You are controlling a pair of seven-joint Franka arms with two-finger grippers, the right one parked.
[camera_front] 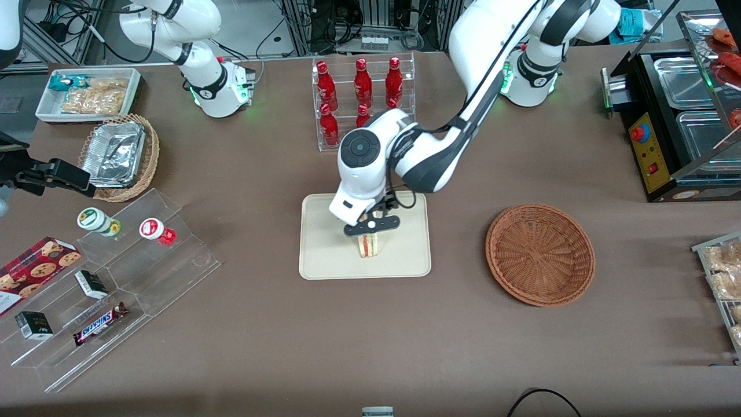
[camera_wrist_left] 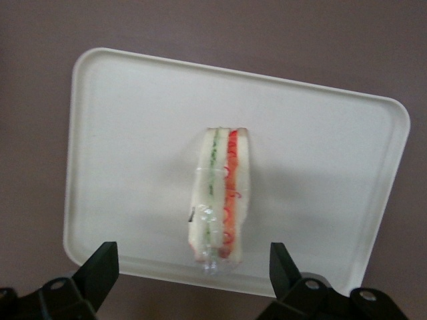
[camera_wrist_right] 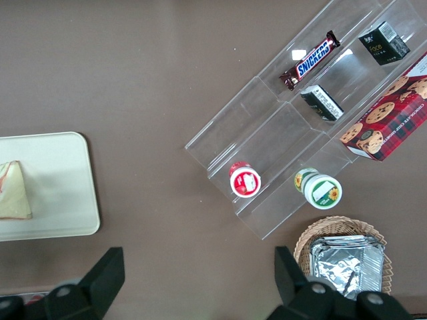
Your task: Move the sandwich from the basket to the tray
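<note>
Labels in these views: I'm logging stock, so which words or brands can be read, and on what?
"SNICKERS": on the candy bar in the clear stepped stand.
Cookie box: print too small to read.
Two small dark boxes: text unreadable.
Red bottles: white script blurred.
Two jar lids: marks unreadable.
Sandwich on the tray, under the open gripper: no text.

"SNICKERS" on choc bar point(camera_wrist_right: 310, 61)
</note>
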